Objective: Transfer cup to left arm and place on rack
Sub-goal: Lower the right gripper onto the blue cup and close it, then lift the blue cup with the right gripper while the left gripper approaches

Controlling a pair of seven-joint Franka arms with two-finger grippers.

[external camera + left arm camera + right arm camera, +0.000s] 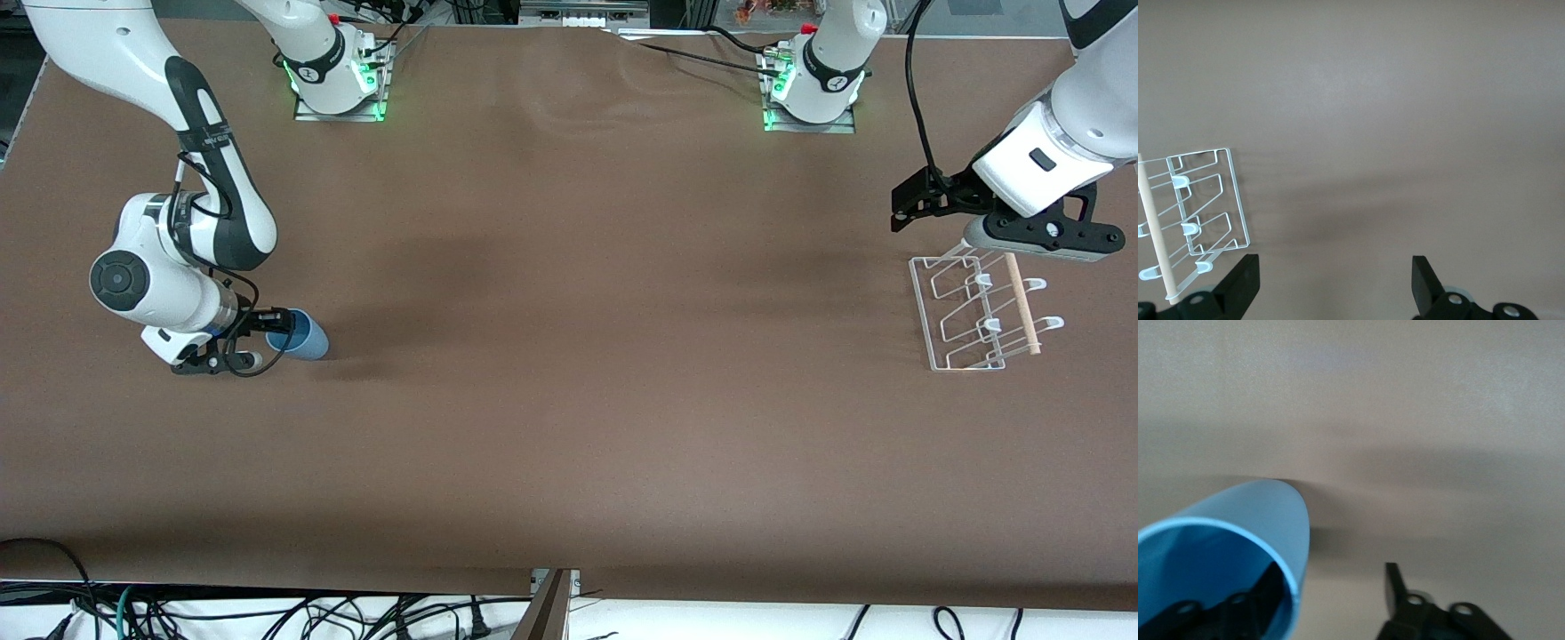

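R pincer (pixel 271 331) closing on cup (pixel 305 338) rim; L pincer (pixel 1331 283) open over rack (pixel 965 311)

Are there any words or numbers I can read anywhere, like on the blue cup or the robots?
No text can be read anywhere.
The cup: plain blue, no print; one of the right gripper fingers is inside its rim.
The rack: bare white wire and a wooden dowel, no label.
Dark band on the right arm: small markings, too blurred to read.
Round marks on the two arm bases: too small to read.
The left gripper, open, shows no writing.
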